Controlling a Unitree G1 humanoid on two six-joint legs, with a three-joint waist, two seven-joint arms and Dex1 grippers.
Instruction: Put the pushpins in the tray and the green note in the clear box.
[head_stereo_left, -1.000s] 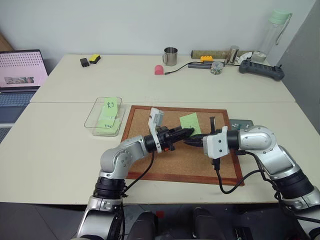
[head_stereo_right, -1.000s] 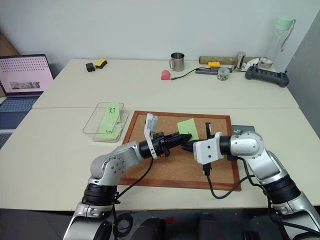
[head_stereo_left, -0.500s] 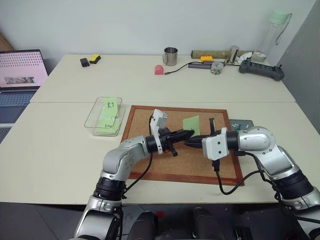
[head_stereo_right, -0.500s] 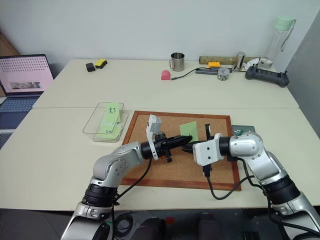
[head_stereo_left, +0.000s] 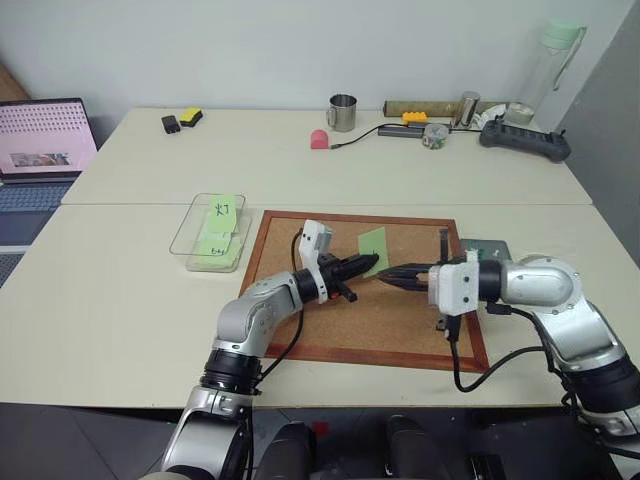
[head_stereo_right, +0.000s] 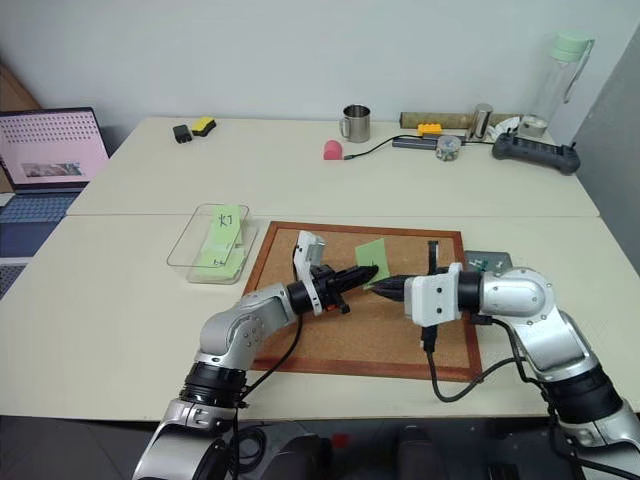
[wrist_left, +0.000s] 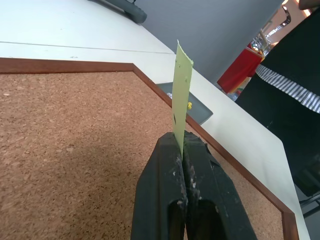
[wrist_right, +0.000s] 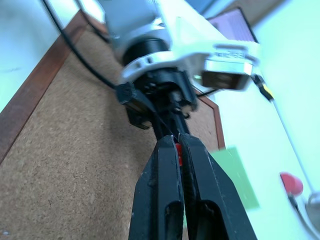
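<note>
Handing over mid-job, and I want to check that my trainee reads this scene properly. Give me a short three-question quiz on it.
1. True or false: the left pincer is shut on the green note.
2. What does the right pincer grip? A: a red pushpin. B: a cable. C: nothing.
3. Fill in: the clear box lies on the robot's ___ side of the cork board.
Key: 1 true; 2 A; 3 left.

Head views downward; wrist views close.

Handwritten black marks on green notes (head_stereo_left: 220, 225) in clear box (head_stereo_left: 185, 240), the top one reading 灯.
</note>
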